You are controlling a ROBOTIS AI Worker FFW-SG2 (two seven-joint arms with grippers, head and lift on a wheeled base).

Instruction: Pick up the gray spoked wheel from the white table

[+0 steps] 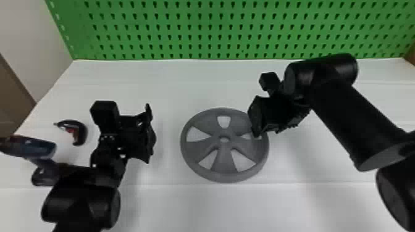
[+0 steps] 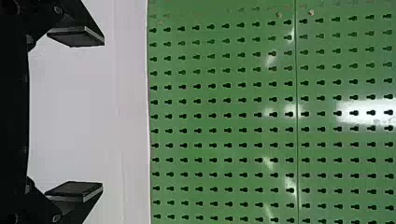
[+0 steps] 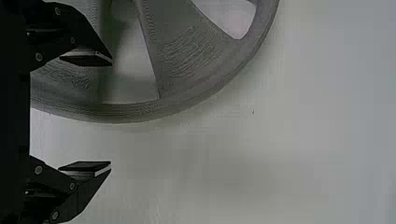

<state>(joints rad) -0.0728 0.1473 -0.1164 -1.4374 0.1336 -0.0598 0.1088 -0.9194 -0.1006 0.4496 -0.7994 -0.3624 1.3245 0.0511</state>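
Observation:
The gray spoked wheel (image 1: 221, 166) lies flat on the white table (image 1: 315, 203), in the middle of the head view. At the wheel's right rim is my right gripper (image 1: 257, 134), overlapping it from above. In the right wrist view the wheel (image 3: 196, 70) crosses behind one finger of the open right gripper (image 3: 111, 114), and nothing is held between its pads. My left gripper (image 1: 150, 135) is left of the wheel, apart from it. The left wrist view has the left gripper (image 2: 103, 114) open and holding nothing, facing the pegboard.
A green pegboard (image 1: 216, 31) stands along the table's back edge. On the left, beside and behind my left arm, are a blue and black power drill (image 1: 40, 148) and a small black and red tool (image 1: 79, 132).

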